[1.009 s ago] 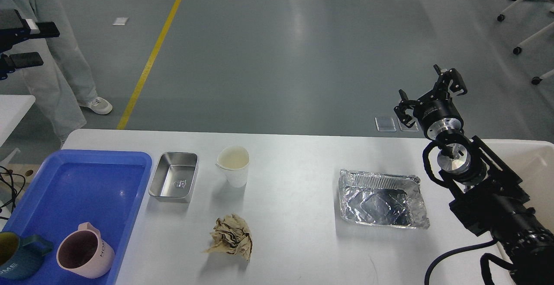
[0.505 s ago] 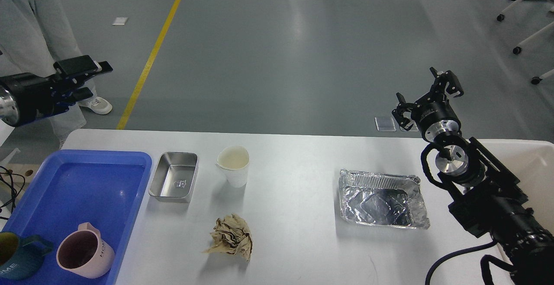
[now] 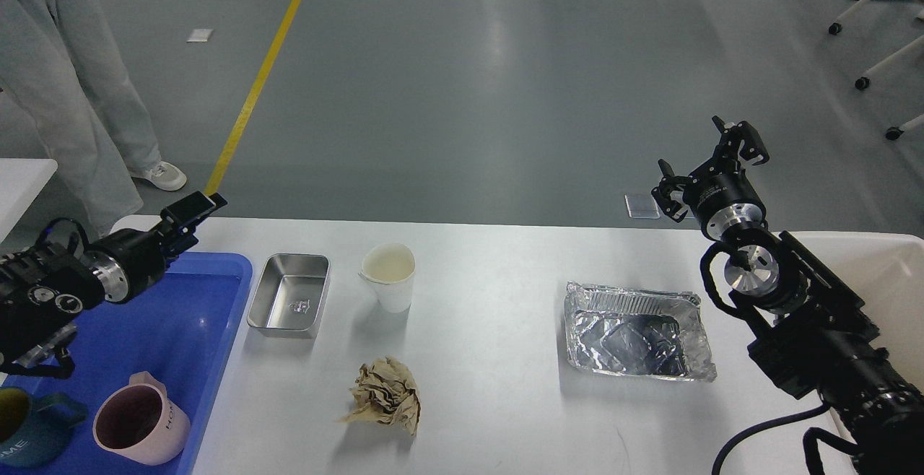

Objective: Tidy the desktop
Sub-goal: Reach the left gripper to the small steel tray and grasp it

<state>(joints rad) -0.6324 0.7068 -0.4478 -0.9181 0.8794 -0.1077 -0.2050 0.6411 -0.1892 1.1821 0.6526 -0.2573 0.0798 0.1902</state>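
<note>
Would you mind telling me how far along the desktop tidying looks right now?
Two mugs, pink and teal, already sit in the blue plastic tray. Nothing is in hand: the right gripper is open and empty, the left gripper carries nothing. Left on the white desktop: steel tray, white paper cup, crumpled brown paper, foil container.

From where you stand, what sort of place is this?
Probably a robotics lab or workshop hall: a bare grey floor with a yellow safety line, wheeled stands, and a white desktop laid out with test items.
</note>
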